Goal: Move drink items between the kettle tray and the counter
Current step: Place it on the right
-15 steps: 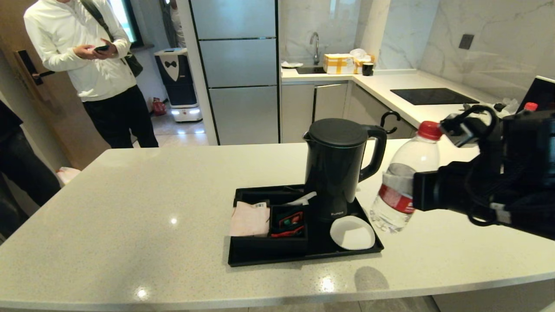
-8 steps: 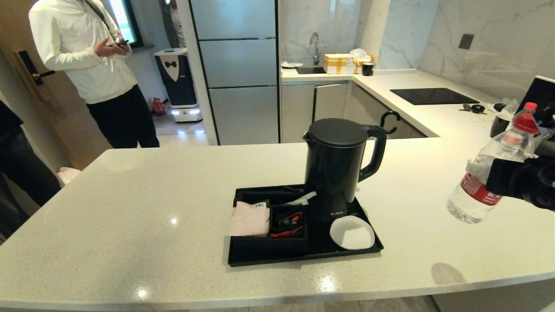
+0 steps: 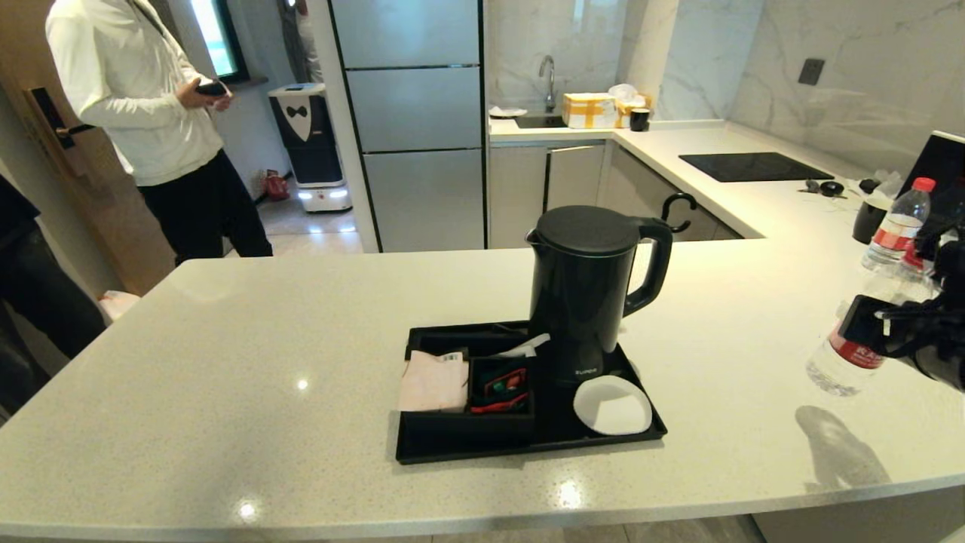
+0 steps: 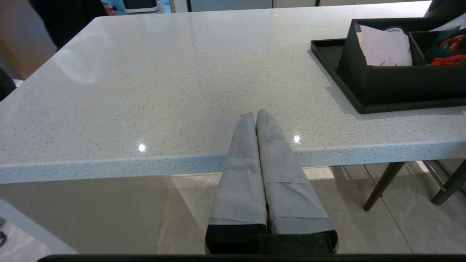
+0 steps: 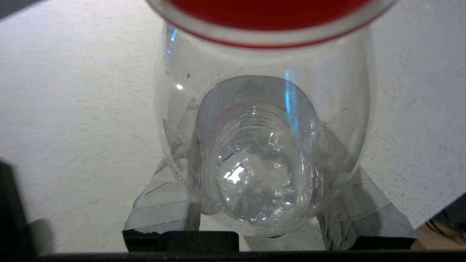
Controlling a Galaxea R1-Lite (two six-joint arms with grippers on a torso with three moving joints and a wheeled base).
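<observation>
The black kettle (image 3: 584,290) stands on its base at the back of the kettle tray (image 3: 528,446), behind the bare white coaster (image 3: 612,405) and beside the sachet box (image 3: 467,392). My right gripper (image 3: 867,332) is shut on the clear water bottle (image 3: 848,362), which hangs tilted above the counter (image 3: 264,362), far right of the tray. In the right wrist view the bottle (image 5: 262,145) fills the gap of the right gripper (image 5: 260,207), with its fingers (image 5: 160,207) pressed on both sides. My left gripper (image 4: 256,114) is shut and empty by the counter's front edge.
A second red-capped bottle (image 3: 899,222) and a black cup (image 3: 867,220) stand on the counter behind my right arm. The black hob (image 3: 754,167) lies further back. A person (image 3: 136,113) stands at the far left beyond the counter.
My right gripper has carried the water bottle from just beside the tray well out to the right. The kettle and tray have not moved.
</observation>
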